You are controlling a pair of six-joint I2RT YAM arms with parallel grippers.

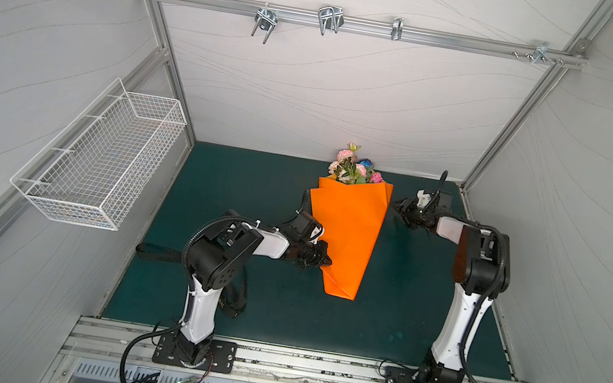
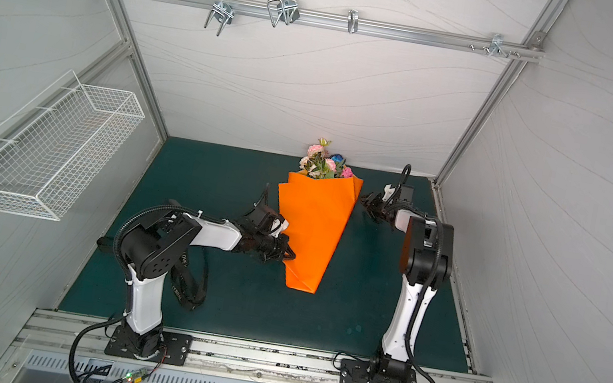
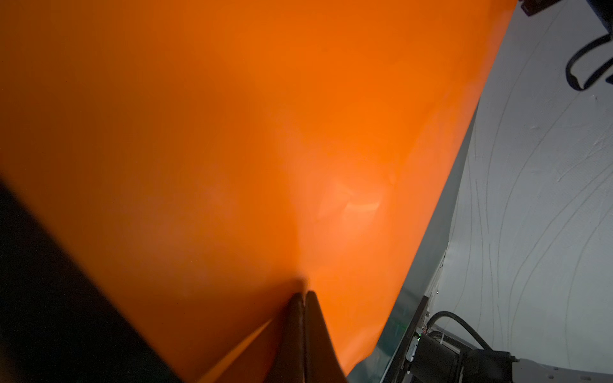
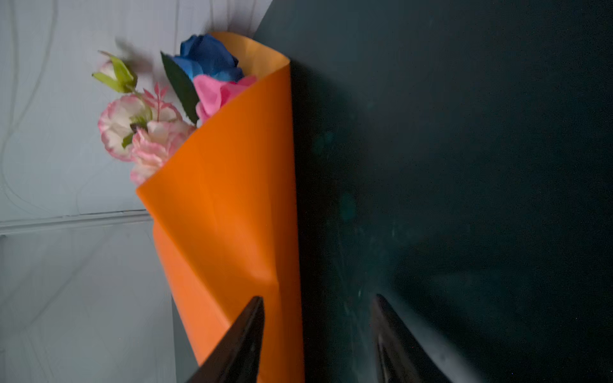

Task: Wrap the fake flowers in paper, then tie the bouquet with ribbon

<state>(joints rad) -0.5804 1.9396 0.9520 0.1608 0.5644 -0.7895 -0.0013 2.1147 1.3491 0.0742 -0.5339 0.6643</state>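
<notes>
Orange wrapping paper (image 1: 348, 233) forms a cone around the bouquet of fake flowers (image 1: 355, 167), which lies on the green surface (image 1: 254, 192) at its far middle, between the two arms.

**Orientation.** The long axis runs front to back. The blooms point at the back wall (image 1: 312, 96) and sit close to it; the tapered end points toward the arm bases.

**Tool state.**
- Left tool (image 3: 303, 295): clenched on the cone's left edge, low on the cone. The left wrist view shows paper pinched between the closed fingers.
- Right tool (image 4: 318, 298): released, with nothing between its jaws. It stands just beside the cone's upper right edge.

**Hazards.**
- No binding is on the cone. The black ribbon (image 2: 188, 286) lies under the left arm, well apart from the paper.
- The overlap is held at one point only — if that pinch slips, the springy sheet will likely unroll.
- The pinch appears to hold paper, not stems. Lifting or dragging could let the stems slide out of the wide end.
- Pushing the cone farther back would press the blooms against the wall.
</notes>
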